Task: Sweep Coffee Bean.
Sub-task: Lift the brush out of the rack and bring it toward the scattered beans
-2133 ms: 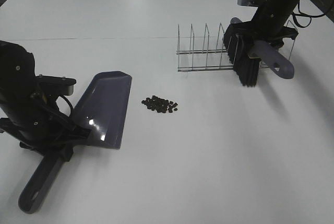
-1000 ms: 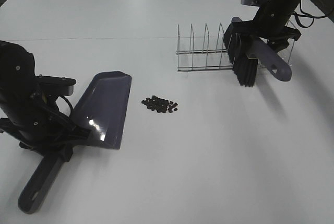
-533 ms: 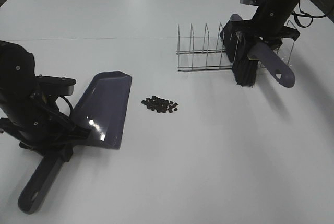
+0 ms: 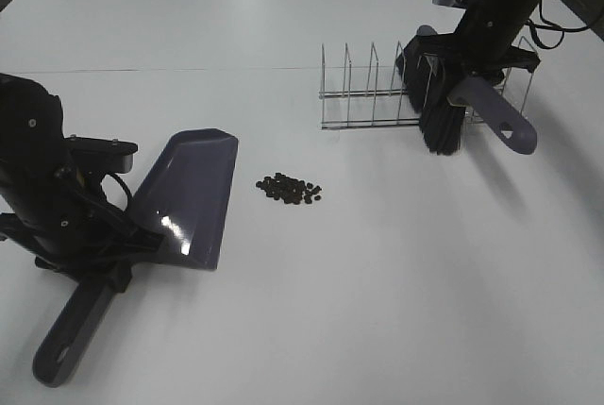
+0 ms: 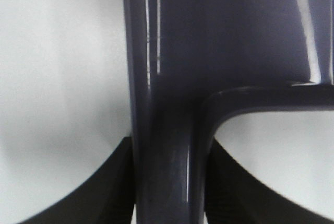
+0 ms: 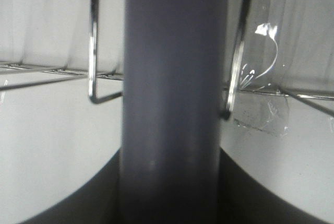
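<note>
The coffee beans (image 4: 289,189) lie in a small dark cluster on the white table, just right of the purple-grey dustpan (image 4: 187,199). My left gripper (image 4: 106,259) is shut on the dustpan's handle (image 5: 167,161), with the pan resting flat on the table. My right gripper (image 4: 472,58) is shut on the handle (image 6: 171,104) of the purple-grey brush (image 4: 444,112). The brush hangs with its black bristles down among the wires of the rack (image 4: 377,93), far right of the beans.
The wire rack (image 6: 94,51) stands at the back right, its wires on both sides of the brush handle. A clear tape patch (image 6: 261,114) lies on the table beneath it. The table's far edge runs along the top.
The right gripper has closed further on the brush handle. The dustpan, left arm and beans have not moved.
</note>
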Controlling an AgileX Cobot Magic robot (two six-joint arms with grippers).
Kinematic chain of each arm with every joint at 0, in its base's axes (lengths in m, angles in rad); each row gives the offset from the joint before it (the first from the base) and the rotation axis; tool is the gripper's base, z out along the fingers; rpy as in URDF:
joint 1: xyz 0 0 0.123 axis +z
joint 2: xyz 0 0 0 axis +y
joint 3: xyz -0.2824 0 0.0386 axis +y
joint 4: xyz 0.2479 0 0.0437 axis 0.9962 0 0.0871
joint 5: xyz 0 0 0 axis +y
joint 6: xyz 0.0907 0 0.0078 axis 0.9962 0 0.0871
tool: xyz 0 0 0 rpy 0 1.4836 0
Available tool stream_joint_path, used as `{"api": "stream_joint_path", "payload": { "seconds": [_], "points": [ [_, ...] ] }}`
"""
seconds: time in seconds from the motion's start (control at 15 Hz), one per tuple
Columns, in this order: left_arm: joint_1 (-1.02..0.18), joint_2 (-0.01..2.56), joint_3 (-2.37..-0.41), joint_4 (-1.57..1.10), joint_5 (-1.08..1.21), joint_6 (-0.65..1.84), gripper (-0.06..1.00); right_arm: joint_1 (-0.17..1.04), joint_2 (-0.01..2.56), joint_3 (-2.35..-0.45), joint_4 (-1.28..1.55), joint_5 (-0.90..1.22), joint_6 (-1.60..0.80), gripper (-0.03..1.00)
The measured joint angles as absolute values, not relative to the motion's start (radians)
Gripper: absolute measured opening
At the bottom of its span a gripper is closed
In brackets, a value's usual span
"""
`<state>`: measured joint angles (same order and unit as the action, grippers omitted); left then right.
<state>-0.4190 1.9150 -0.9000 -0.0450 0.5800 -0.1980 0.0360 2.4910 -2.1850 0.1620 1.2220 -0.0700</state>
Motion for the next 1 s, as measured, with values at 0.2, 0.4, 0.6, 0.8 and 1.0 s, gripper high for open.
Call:
{"api": "stream_joint_path", "payload": {
  "seconds": [0.2,0.4,0.6,0.8,1.0],
  "points": [
    [-0.419,1.915,-0.9,-0.046,0.582,-0.207,0.33,0.036,2.38,-2.082,0.16,1.221,-0.048,0.31],
    [-0.419,1.915,-0.9,-0.047,0.588,-0.221,0.33,0.054,2.219,-1.913,0.118,1.223,-0.033,0.31],
    [-0.419,1.915,-0.9,-0.046,0.596,-0.233,0.33,0.13,2.102,-1.818,0.0,1.225,0.022,0.31],
    [-0.419,1.921,-0.911,-0.039,0.61,-0.243,0.33,0.266,2.047,-1.803,-0.164,1.23,0.098,0.31],
    [-0.42,1.969,-0.985,-0.016,0.674,-0.243,0.33,0.387,2.052,-1.798,-0.23,1.232,0.148,0.31]
  ]
}}
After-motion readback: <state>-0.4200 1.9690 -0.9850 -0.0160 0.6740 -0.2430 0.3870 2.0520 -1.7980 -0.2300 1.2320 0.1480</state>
